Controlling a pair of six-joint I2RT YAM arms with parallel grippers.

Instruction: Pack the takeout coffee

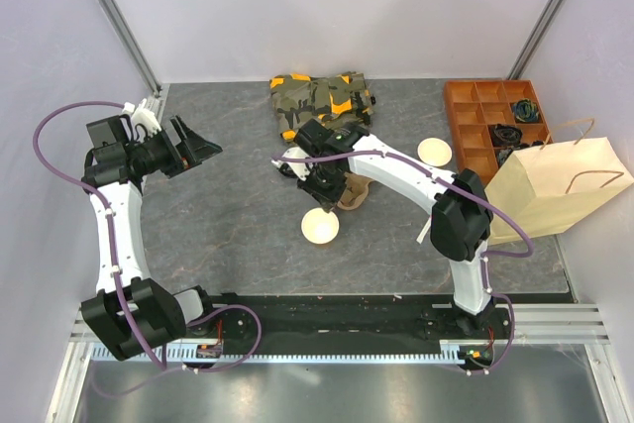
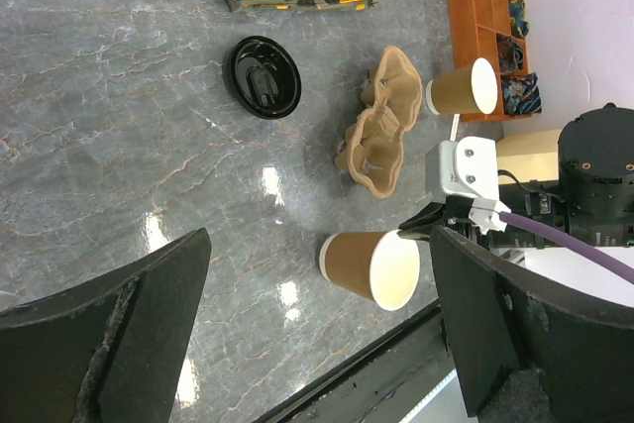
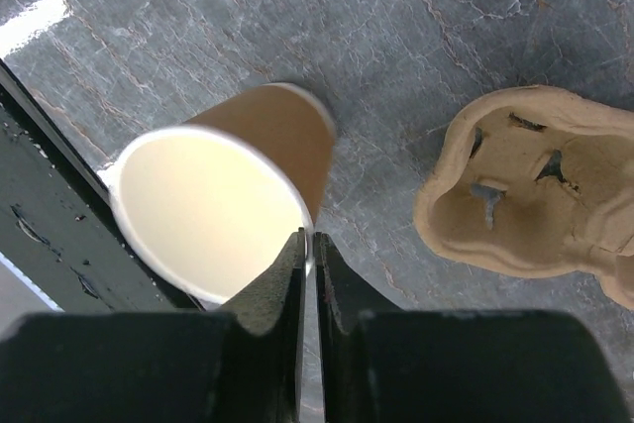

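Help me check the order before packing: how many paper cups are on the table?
2. The near cup stands in front of the pulp carrier; the far cup stands beside the orange tray. Both lack lids. The paper bag could hide more.

pale walls (image 1: 327, 7) enclose a grey marbled tabletop (image 1: 238, 215).

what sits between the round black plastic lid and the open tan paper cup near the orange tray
The tan pulp cup carrier, in the left wrist view.
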